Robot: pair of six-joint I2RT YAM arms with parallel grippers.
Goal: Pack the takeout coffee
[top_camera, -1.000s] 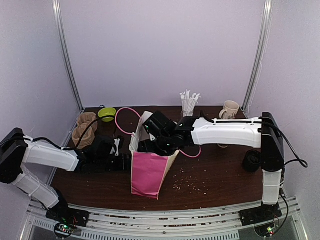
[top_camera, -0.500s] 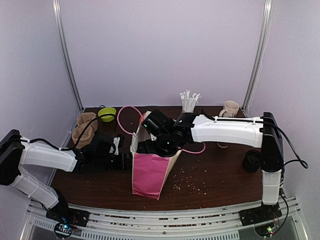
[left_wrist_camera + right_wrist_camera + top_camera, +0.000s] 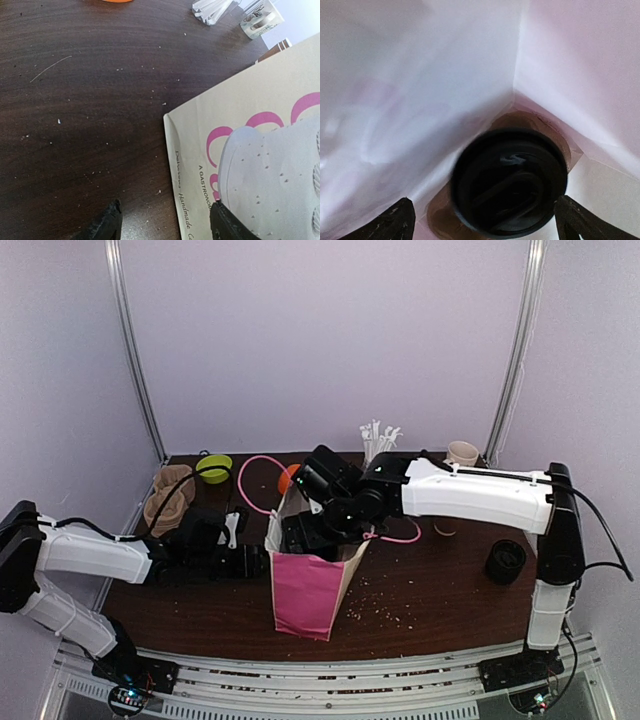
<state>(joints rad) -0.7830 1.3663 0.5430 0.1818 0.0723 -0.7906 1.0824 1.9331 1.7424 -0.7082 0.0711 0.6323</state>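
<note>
The takeout coffee [image 3: 510,185] shows from above as a black lid, a little blurred, low inside the pink paper bag [image 3: 303,592]. My right gripper [image 3: 485,222] hangs open over it, one fingertip on either side and neither closed on the lid. From the top view this gripper [image 3: 318,530] is sunk in the bag's mouth and the cup is hidden. My left gripper [image 3: 165,227] is open at the bag's left side [image 3: 235,125]. The bag's edge lies between its fingers, and bare table shows beside the left one. In the top view it [image 3: 245,560] sits low on the table.
A cream mug [image 3: 462,454] and a holder of white stirrers [image 3: 377,445] stand at the back right. A black lid stack [image 3: 505,560] sits right. Brown cup carriers [image 3: 168,498], a green bowl [image 3: 214,468], the bag's pink cord handle and an orange thing [image 3: 289,478] lie left and behind the bag. Crumbs [image 3: 385,612] dot the table [image 3: 440,580].
My right gripper's jaws have spread wide inside the bag and the cup is let go. The bag has shifted slightly right, uncovering the orange thing behind it. The left arm has hardly moved.
</note>
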